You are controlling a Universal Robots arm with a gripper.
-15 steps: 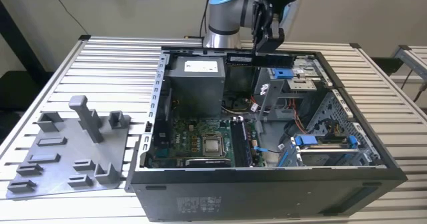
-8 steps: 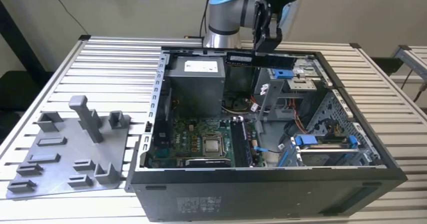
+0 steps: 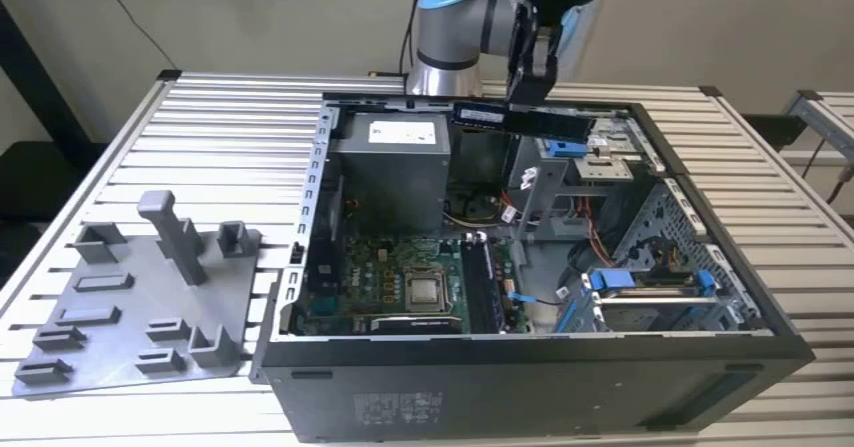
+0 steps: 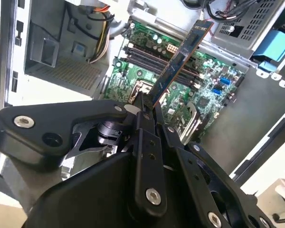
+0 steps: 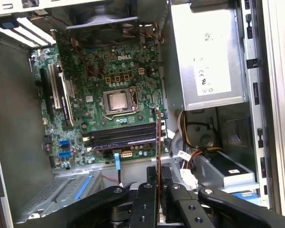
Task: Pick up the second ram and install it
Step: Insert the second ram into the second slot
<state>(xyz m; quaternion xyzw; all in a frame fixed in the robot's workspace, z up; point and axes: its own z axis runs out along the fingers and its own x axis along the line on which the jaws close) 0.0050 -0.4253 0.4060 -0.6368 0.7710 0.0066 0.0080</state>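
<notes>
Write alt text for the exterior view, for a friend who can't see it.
A robot arm's gripper holds a RAM stick level above an open computer case, whose green motherboard lies exposed below. A grey plastic tray with an upright post sits beside the case on the slatted table, at the exterior view's left.
</notes>
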